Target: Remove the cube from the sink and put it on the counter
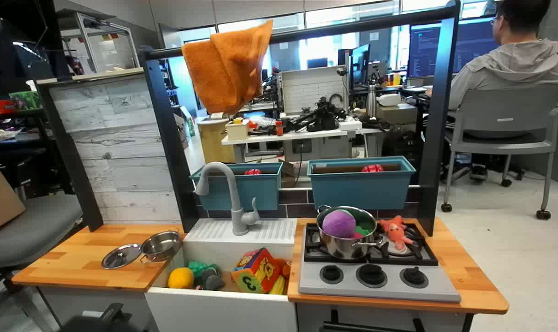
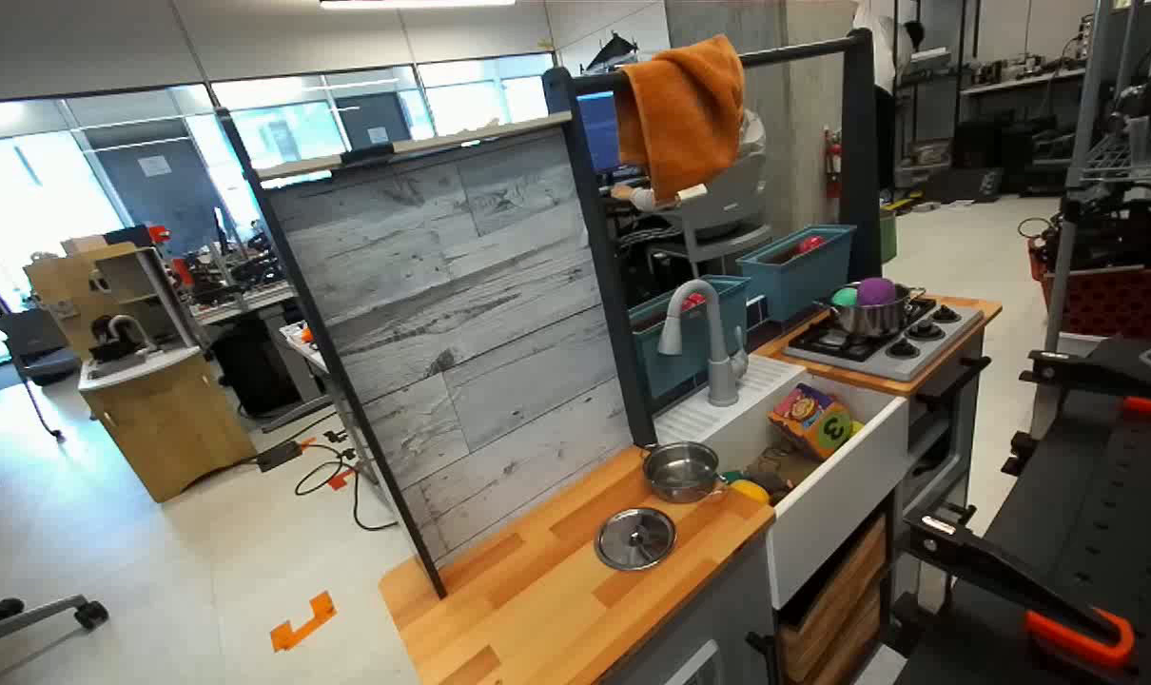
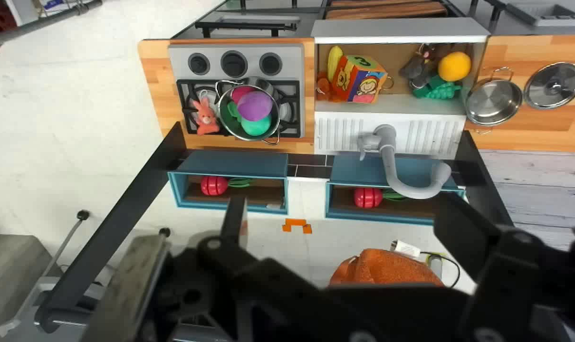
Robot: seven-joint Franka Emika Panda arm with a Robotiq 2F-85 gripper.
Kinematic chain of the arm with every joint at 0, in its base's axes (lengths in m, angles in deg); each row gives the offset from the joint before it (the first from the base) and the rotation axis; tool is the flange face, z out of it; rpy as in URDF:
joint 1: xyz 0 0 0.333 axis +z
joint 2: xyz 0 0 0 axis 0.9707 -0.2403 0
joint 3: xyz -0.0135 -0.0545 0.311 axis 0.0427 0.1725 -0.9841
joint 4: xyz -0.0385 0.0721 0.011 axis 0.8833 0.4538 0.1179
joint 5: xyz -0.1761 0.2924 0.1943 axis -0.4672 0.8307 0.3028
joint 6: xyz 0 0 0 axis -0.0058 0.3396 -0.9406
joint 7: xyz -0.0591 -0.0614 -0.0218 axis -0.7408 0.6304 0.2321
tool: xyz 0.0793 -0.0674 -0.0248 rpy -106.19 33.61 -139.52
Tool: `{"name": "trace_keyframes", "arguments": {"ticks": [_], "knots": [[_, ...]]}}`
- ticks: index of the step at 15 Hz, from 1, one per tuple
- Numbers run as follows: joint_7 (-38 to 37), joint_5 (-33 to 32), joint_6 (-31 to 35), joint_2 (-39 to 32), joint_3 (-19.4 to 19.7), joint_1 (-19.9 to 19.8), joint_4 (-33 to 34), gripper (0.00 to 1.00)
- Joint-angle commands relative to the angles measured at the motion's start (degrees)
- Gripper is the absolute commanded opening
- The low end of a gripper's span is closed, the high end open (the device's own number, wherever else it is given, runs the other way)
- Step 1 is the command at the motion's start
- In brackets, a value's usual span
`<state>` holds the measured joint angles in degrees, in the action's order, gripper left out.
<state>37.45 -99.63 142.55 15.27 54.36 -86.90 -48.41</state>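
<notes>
The cube (image 1: pixel 257 273) is a multicoloured block, mostly orange and red, with a green face marked 3. It lies tilted among other toys inside the white sink (image 1: pixel 221 310), on the stove side. It also shows in an exterior view (image 2: pixel 811 420) and in the wrist view (image 3: pixel 359 78). The counter (image 1: pixel 71 258) is the light-brown wooden worktop beside the sink; it also shows in an exterior view (image 2: pixel 537 595). My gripper (image 3: pixel 344 218) is open and empty in the wrist view, its fingers wide apart, away from the cube. I cannot make it out in the exterior views.
A grey faucet (image 1: pixel 235 198) rises behind the sink. A yellow round toy (image 1: pixel 181 278) and green toy (image 1: pixel 199 268) lie in the sink. A metal pan (image 1: pixel 161 246) and lid (image 1: pixel 121 256) sit on the counter. A pot (image 1: pixel 348 248) of toys stands on the stove.
</notes>
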Motion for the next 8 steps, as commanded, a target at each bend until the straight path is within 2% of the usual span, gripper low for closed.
{"name": "trace_keyframes", "arguments": {"ticks": [1,8], "knots": [[-0.1,-0.1,-0.1,0.0,0.2,0.3,0.1,1.00],[1.3,-0.2,0.0,-1.1,0.7,0.5,0.7,1.00]]}}
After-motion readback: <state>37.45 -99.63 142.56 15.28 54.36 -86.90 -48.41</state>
